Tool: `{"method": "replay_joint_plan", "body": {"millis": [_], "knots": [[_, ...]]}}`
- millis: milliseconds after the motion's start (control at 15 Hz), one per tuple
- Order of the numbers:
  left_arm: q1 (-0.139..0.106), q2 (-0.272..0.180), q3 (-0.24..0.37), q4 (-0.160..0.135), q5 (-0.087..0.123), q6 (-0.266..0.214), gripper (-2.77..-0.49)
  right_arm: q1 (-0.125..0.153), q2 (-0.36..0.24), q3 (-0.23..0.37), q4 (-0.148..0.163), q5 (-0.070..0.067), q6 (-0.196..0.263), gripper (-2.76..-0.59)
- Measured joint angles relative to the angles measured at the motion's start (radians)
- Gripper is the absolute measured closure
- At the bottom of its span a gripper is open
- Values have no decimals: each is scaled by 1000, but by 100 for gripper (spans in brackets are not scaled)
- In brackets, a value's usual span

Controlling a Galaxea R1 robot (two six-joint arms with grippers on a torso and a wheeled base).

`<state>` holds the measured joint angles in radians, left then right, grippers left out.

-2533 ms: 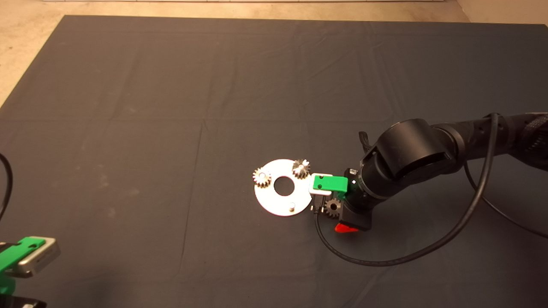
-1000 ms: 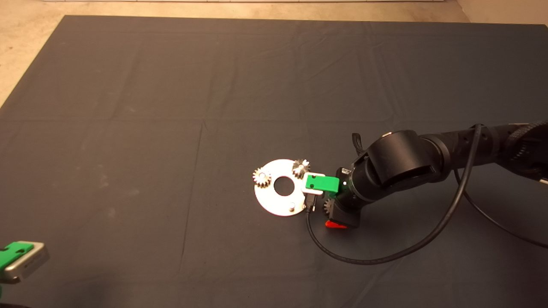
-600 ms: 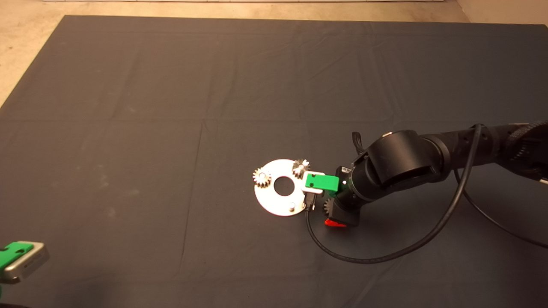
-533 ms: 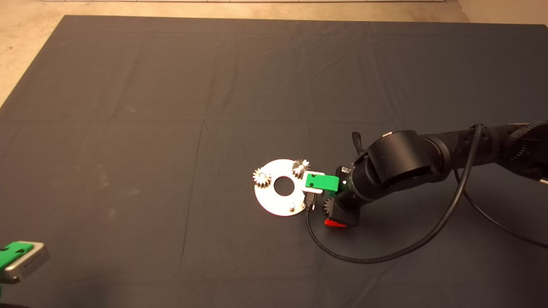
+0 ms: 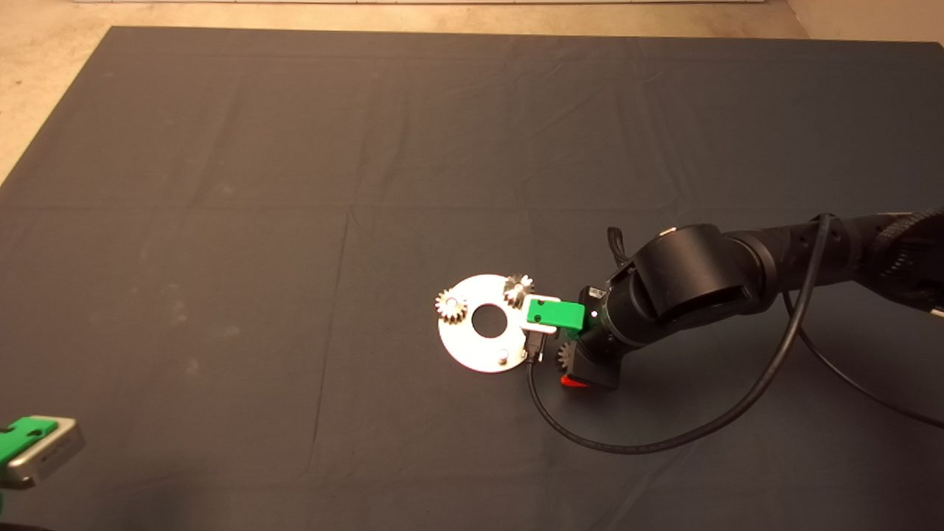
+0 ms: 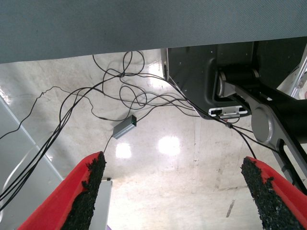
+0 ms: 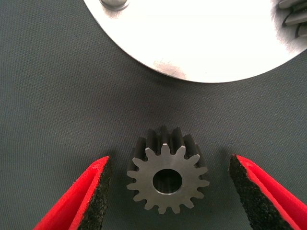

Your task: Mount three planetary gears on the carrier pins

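- Dark mat (image 5: 295, 221) carries the disc (image 5: 472, 350); the third gear (image 7: 168, 180) lies just beside it.
- Right gripper (image 7: 168, 191) straddles it, fingers wide apart: I'd close evenly on the teeth, lift level, then aim for the bare pin (image 5: 502, 358).
- Left gripper (image 6: 175, 191) waits agape, off the mat.

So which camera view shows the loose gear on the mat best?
The right wrist view: the loose gear lies flat on the mat, apart from the disc, between the open right gripper fingers, teeth and centre hole clear. The head view shows only a sliver beside that gripper. The left wrist view shows no gear.
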<state>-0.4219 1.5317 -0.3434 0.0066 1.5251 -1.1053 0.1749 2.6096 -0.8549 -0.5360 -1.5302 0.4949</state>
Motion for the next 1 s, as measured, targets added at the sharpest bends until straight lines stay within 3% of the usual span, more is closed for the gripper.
{"method": "replay_joint_plan", "body": {"millis": [400, 1000], "knots": [[0, 0, 0, 0, 0, 0, -202, 0, 0, -7, 0, 0, 0, -152], [0, 0, 0, -3, 0, 8, -202, -6, 0, -20, 0, 0, 0, -152]]}}
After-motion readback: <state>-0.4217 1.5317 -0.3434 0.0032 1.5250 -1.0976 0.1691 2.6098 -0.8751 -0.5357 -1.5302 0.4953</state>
